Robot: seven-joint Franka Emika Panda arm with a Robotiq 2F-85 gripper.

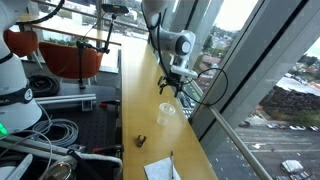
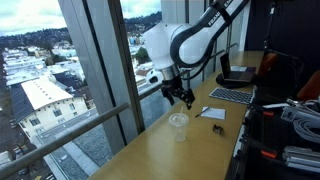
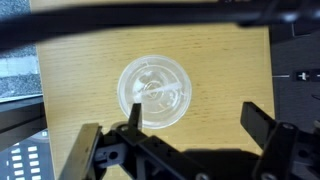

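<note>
Tool: the gripper (image 1: 171,90) hangs above the wooden counter (image 1: 140,95), clear of its surface. I read its jaws as spread wide, with nothing between them. In the wrist view the two fingers (image 3: 256,122) stand well apart at the bottom of the picture, and bare wood shows between them.

Nearest thing: a clear plastic cup (image 1: 166,113) stands upright on the counter, mouth up. In both exterior views it sits below the gripper and apart from it, with no contact. In the wrist view I look straight down into the cup (image 3: 152,92). It lies off centre, toward the finger at the left of that picture, and that finger's tip overlaps the cup's rim as seen from above. I cannot tell from the frames whether the cup holds anything.

Surroundings: the counter runs along a tall window (image 2: 100,60), and the cup stands about midway across its width. In an exterior view a small dark object (image 2: 217,129) lies on the wood near the cup but not touching it; I cannot identify it. A sheet of paper (image 2: 212,112) lies just beyond that object, and an open laptop (image 2: 236,82) sits farther along the counter, well apart from the cup.
</note>
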